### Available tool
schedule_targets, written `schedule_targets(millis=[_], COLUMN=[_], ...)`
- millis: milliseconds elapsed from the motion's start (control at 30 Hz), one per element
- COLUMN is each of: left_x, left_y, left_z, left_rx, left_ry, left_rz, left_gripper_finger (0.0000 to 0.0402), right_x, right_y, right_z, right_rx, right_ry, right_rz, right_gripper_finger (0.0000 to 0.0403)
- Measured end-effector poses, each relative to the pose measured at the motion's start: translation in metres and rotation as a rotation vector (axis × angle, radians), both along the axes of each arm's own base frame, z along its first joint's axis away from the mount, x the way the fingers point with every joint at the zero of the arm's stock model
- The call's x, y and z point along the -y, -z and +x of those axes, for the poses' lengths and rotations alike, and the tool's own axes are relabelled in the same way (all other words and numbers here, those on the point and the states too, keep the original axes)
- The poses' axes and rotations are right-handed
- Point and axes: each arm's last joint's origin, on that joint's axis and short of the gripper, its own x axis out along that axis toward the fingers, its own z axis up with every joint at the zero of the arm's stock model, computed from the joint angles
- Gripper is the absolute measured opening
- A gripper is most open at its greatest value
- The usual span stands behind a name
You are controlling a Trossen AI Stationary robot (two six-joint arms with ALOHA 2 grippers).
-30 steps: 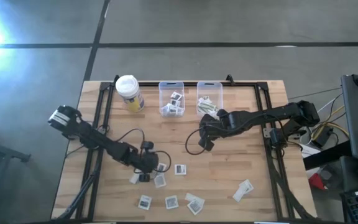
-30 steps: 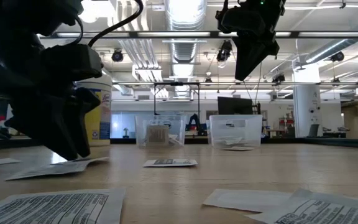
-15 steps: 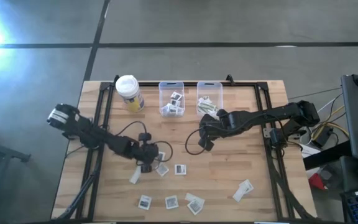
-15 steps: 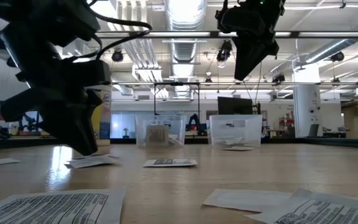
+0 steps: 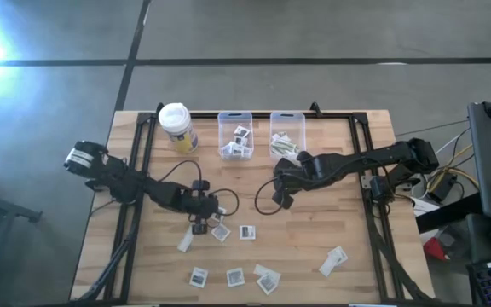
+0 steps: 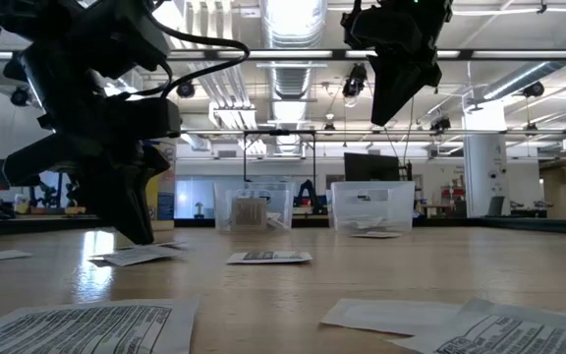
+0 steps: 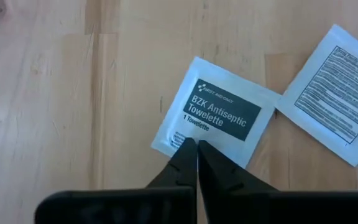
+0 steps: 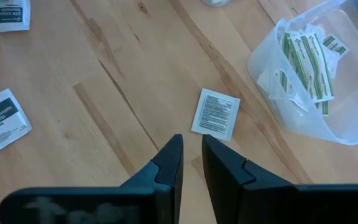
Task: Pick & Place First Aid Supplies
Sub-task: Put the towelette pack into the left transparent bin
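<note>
Now | left end effector (image 7: 196, 148) pinched together on towelette packet (image 7: 215, 116) edge | right end effector (image 8: 191, 149) slightly apart, empty, raised mid-table

Open wood mid-table (image 5: 314, 230); bins (image 5: 235, 134) block far edge.

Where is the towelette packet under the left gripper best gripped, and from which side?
Probably by one thin edge, from above: the towelette packet lies flat on the table, with no raised part. The left gripper is shut at its edge.
</note>
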Motion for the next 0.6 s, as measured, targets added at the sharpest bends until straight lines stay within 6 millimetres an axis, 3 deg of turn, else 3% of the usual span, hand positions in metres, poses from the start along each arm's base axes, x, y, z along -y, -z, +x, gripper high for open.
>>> schedule_targets(millis=[267, 600], left_x=[0.0, -0.001], left_y=[-0.007, -0.056], left_z=[0.002, -0.002], left_rx=[0.031, 0.225], left_ry=[0.006, 0.033], left_rz=[-0.005, -0.063], left_gripper_finger=[0.0, 0.0027], right_x=[-0.003, -0.003], right_y=[0.0, 0.0], right_z=[0.0, 0.0], right_rx=[0.001, 0.0], right_ry=[-0.009, -0.009], right_rz=[0.002, 0.002], right_gripper_finger=[0.0057, 0.0057])
